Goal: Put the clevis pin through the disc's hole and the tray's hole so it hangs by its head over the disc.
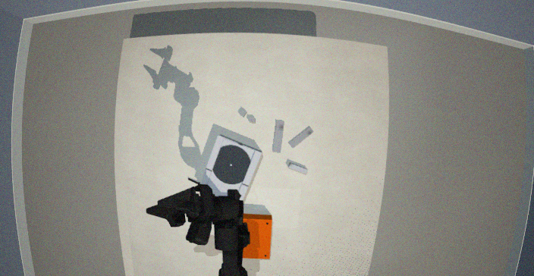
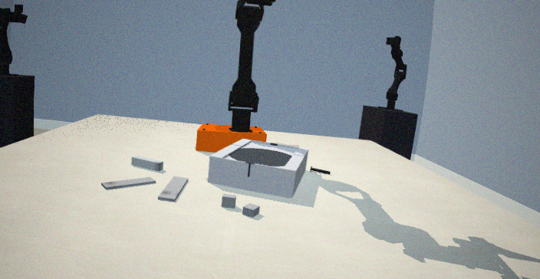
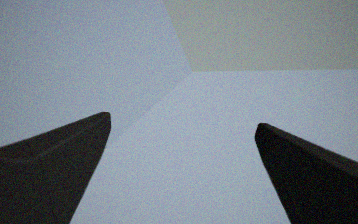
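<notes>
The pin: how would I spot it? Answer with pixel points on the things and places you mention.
Find the big square tray (image 1: 252, 174) (image 2: 249, 184) in front of the orange block (image 1: 264, 237) (image 2: 215, 140). Just beside it, on the side away from the grey bars (image 1: 277, 136) (image 2: 173, 188), lies the pin (image 1: 193, 180) (image 2: 320, 171): thin, dark and rod-like.

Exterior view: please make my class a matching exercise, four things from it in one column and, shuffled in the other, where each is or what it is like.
Things
1. dark round metal disc
2. dark steel pin
3. orange block-shaped base
4. two small grey cubes

Places or states
A. at the foot of the black arm
B. lying flat inside the pale rimmed tray
C. near each other on the table
D. lying on the table beside the tray

Pairs: 1-B, 2-D, 3-A, 4-C
</notes>
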Available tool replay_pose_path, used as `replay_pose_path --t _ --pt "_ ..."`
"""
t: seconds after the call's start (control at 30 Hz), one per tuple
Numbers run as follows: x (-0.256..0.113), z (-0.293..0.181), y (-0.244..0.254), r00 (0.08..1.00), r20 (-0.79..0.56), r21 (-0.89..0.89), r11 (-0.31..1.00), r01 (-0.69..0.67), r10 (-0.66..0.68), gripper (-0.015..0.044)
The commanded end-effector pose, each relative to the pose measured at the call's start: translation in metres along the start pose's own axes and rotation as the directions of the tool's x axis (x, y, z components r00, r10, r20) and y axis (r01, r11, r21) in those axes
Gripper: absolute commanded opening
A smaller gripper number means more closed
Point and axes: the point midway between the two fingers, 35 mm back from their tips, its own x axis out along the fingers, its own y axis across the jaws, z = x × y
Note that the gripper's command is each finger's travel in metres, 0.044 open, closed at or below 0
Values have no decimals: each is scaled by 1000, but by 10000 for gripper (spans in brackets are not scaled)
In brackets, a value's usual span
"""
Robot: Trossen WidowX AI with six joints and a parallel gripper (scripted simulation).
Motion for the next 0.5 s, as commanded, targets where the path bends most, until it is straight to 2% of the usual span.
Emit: replay_pose_path --t 0.0,0.1,0.2,0.27,0.37,0.47 --pt "0 -2 0 1000 -4 20 1000 4 -4 374" --pt "5 -31 0 996 -74 284 956 68 -48 295" --pt "8 -70 8 980 -183 576 798 175 -83 216" --pt "9 -98 17 960 -265 722 642 258 -89 164" --pt "7 -138 38 917 -393 847 360 391 -72 160" --pt "0 -175 67 854 -520 852 57 520 -23 160"
